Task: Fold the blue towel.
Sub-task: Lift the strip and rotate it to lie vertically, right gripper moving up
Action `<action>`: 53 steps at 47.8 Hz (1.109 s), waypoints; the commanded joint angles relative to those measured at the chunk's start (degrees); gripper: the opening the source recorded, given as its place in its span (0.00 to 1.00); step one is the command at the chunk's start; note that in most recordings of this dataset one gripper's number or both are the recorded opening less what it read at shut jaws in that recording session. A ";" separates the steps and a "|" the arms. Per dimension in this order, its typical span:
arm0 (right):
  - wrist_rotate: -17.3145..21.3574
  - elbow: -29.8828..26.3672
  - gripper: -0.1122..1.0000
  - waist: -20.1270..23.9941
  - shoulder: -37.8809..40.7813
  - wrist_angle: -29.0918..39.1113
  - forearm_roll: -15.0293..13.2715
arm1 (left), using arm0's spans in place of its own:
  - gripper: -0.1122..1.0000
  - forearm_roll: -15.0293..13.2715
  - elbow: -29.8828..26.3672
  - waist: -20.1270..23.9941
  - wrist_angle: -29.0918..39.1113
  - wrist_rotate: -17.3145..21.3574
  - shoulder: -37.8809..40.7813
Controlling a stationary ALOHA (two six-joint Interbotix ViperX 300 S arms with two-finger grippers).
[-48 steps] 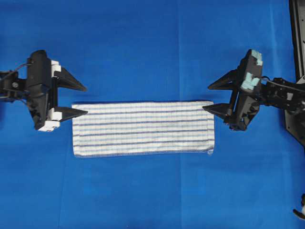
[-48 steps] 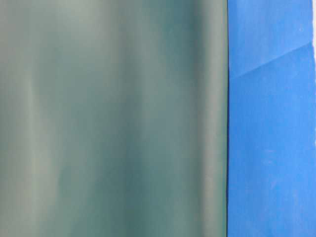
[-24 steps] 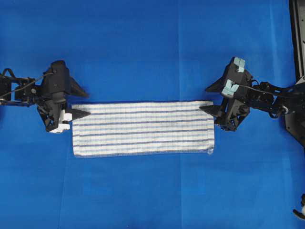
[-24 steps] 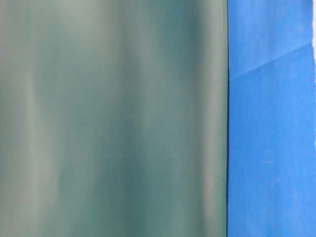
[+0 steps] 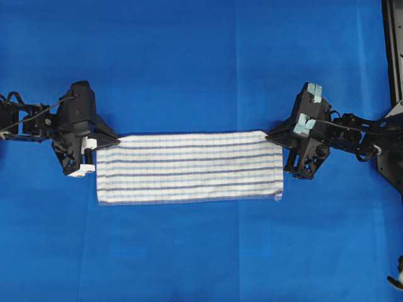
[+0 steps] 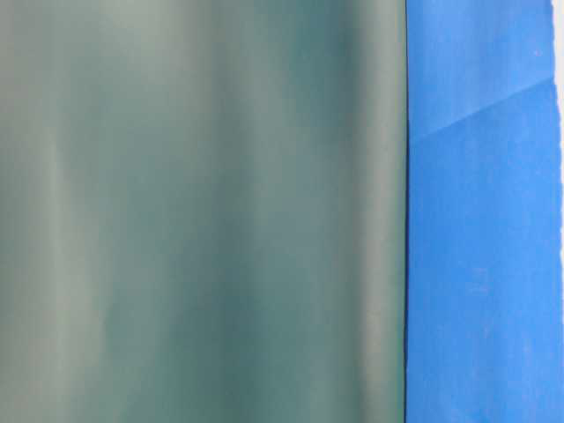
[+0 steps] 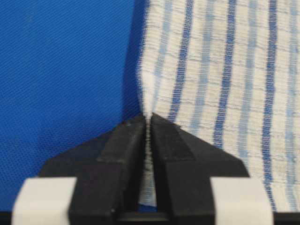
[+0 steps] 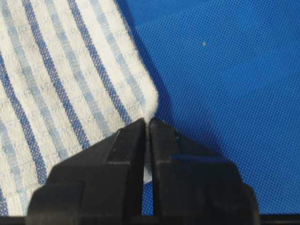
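Since the earlier frame both arms have advanced inward to the towel's far corners, and both sets of jaws have gone from spread to pressed together on cloth. The left gripper (image 5: pixel 108 138) pinches the far-left corner of the blue-striped white towel (image 5: pixel 189 167); the wrist view shows a thin ridge of fabric clamped between its jaws. The right gripper (image 5: pixel 272 134) pinches the far-right corner in the same manner.

The blue-striped white towel lies flat near the middle of the tabletop (image 5: pixel 189 63), already a long, narrow band. Its long axis runs left to right in the overhead view, with the stripes parallel to that axis and the short edges facing the two arms.

Step in hand: securing the far long edge for a fold. To do it well, confirm that each pinch holds all the layers at the corner, not only the top one. Lift both corners together and level, keeping the edge between them lightly taut. Carry it toward the near edge so that the corners align. Uneven lift would probably skew the fold.
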 commanded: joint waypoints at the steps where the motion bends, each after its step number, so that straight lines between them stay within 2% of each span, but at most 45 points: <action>1: 0.00 -0.62 0.13 0.35 -0.62 -0.26 0.00 | 0.11 -0.18 -0.35 0.26 0.70 0.09 -0.88; 5: 0.00 -0.70 0.13 0.26 -1.49 -0.09 0.00 | 0.11 -0.18 -0.70 0.26 2.02 0.18 -2.37; 14: 0.00 -0.62 0.13 0.18 -6.68 0.88 0.00 | 0.11 -0.18 -2.64 0.18 9.84 0.09 -8.61; 25: -0.09 -0.97 0.13 -0.18 -16.61 6.33 0.00 | 0.11 -0.18 -6.68 -2.11 21.36 0.09 -19.07; 31: -0.09 -1.49 0.13 -0.26 -22.24 9.67 -0.09 | 0.11 -0.18 -8.17 -3.78 25.14 -0.09 -23.64; 38: -0.09 -2.11 0.13 -0.26 -25.40 12.13 0.00 | 0.11 -0.18 -7.56 -4.75 25.75 -1.41 -26.89; 45: -0.09 -3.25 0.13 -0.35 -24.26 12.57 -0.18 | 0.11 -0.18 -7.47 -4.92 25.66 -4.83 -26.89; 53: -0.18 -6.50 0.13 -4.04 -22.06 13.01 -2.81 | 0.11 -0.18 -8.53 -6.86 23.12 -8.35 -25.40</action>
